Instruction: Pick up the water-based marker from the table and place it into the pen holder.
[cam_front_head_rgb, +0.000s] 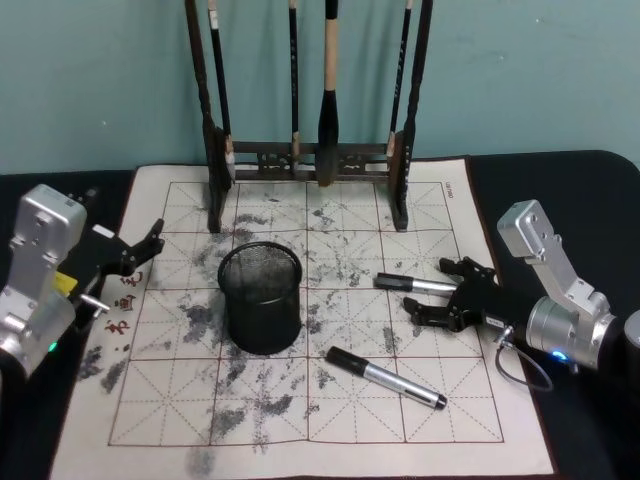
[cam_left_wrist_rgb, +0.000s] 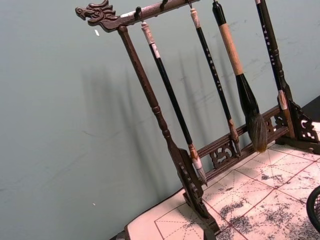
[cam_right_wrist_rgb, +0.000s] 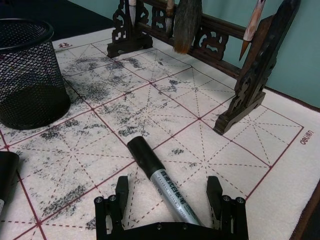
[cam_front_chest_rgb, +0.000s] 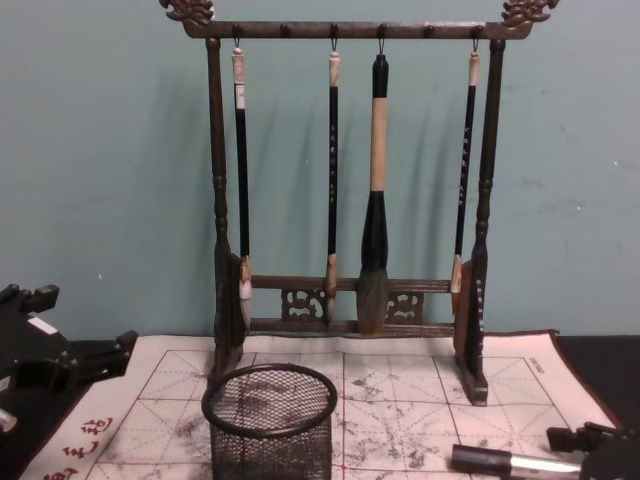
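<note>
While the right hand (cam_right_wrist_rgb: 167, 184) hangs low with fingers (cam_right_wrist_rgb: 121, 195) spread, the marker (cam_front_head_rgb: 412, 283) lies on the mat (cam_front_head_rgb: 330, 440) between them, long axis along the fingers, cap toward the holder (cam_front_head_rgb: 260, 322); the left hand (cam_front_head_rgb: 135, 258), also released, rests at the mat's left edge.

Dim even light, soft shadows on wall (cam_left_wrist_rgb: 60, 125)
</note>
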